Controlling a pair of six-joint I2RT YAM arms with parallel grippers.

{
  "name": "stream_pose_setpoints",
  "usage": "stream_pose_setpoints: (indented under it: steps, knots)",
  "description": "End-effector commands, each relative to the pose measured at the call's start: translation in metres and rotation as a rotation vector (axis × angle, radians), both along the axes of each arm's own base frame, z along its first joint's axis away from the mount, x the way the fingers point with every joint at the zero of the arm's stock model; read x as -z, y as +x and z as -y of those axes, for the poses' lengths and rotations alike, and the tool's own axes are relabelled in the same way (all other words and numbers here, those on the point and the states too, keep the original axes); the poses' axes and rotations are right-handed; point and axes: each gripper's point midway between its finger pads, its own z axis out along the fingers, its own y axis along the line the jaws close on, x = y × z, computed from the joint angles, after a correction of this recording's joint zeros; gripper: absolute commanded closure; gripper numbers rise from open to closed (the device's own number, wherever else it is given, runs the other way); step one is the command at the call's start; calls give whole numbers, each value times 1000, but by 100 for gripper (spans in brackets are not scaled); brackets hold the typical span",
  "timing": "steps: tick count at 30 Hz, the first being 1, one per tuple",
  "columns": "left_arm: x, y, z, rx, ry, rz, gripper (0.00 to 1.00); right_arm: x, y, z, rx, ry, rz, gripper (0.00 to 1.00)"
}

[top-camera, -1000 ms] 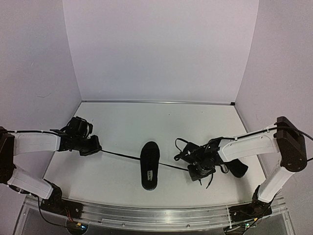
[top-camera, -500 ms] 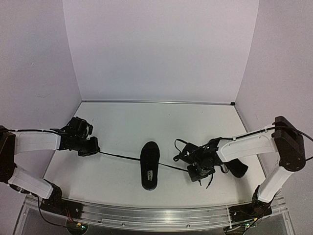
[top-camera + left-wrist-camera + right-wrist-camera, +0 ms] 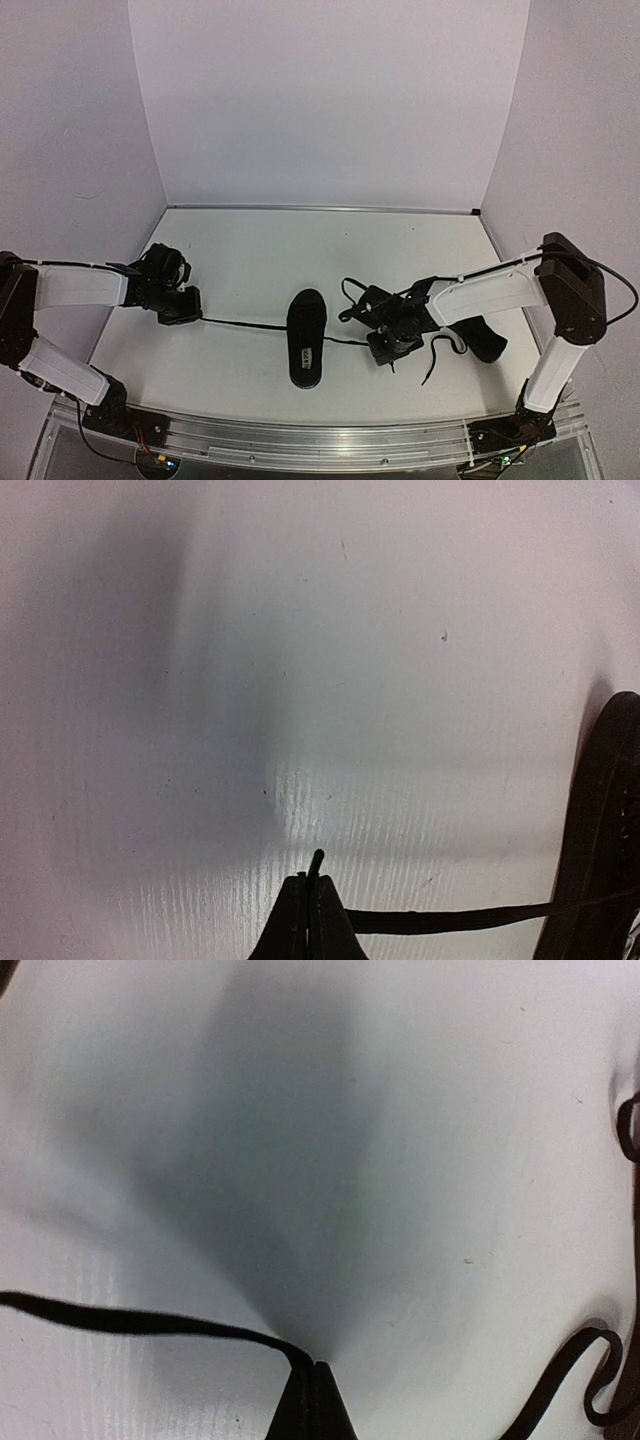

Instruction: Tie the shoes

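One black shoe point(image 3: 307, 338) lies in the middle of the table, toe away from me, pale insole label showing. Its thin black lace point(image 3: 245, 324) runs out to both sides. My left gripper point(image 3: 190, 316) is shut on the left lace end; in the left wrist view the lace tip pokes up between the closed tips point(image 3: 309, 882) and the lace point(image 3: 450, 918) leads right to the shoe's edge point(image 3: 600, 820). My right gripper point(image 3: 378, 345) is shut on the right lace end point(image 3: 130, 1320), fingers point(image 3: 316, 1370) low over the table. The second shoe point(image 3: 487, 343) lies behind the right arm, partly hidden.
Loose curled laces point(image 3: 440, 350) of the second shoe lie by the right gripper; they also show at the right of the right wrist view point(image 3: 565, 1375). The white table point(image 3: 320, 250) is walled at the back and sides. A metal rail point(image 3: 320, 440) runs along the near edge.
My right gripper has moved left toward the middle shoe with the lace end in it. My left gripper has shifted slightly left and nearer. The middle shoe has not moved.
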Motion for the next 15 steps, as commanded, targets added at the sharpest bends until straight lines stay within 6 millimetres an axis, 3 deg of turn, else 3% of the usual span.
stream_pose_setpoints:
  steps: [1,6,9,15]
  knots:
    - [-58,19,5,-15,-53,152,100,-46,10,17,96,40,132,100]
    - [-103,29,11,11,-81,230,100,-85,22,26,142,89,225,100]
    - [-109,30,12,9,-82,228,100,-84,21,35,154,66,219,100]
    - [-100,28,-7,-70,-21,210,100,-65,8,57,193,10,180,100]
